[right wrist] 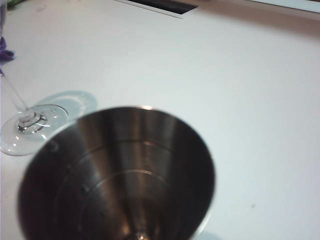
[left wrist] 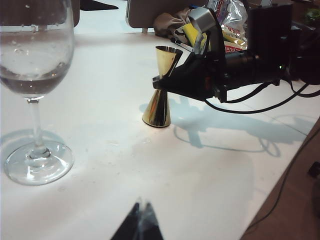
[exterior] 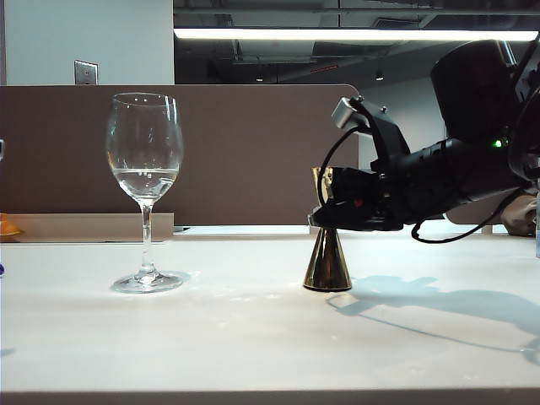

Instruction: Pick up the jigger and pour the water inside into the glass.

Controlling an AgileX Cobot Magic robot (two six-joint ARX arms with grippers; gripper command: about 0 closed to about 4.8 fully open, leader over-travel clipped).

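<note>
A: Ext view, status?
B: Jigger [exterior: 327, 263] stands upright on bench [exterior: 253, 337], right of centre. Right gripper [exterior: 325, 221] comes in from the right, jaws closed round the jigger's waist. Glass [exterior: 145, 190] well apart to the left, upright, water [exterior: 145, 180] in the lower part of the bowl.

A: L wrist view?
B: Same layout from the other side. Glass [left wrist: 34, 95] close to cam, part-filled w/ water [left wrist: 31, 75]. Jigger [left wrist: 161, 87] farther off, upright, base on bench [left wrist: 165, 180]; right gripper [left wrist: 161, 84] clamped at the waist. Left gripper [left wrist: 139, 225]: only a dark blurred tip at the frame edge, can't tell if wide or narrow; apart from both items.

A: R wrist view?
B: Looks straight down into jigger's [right wrist: 120, 175] upper cup; ringed inner wall, liquid level not readable. Glass foot [right wrist: 30, 127] and stem just beside it on bench [right wrist: 225, 75]. Gripper fingers themselves not seen here.
</note>
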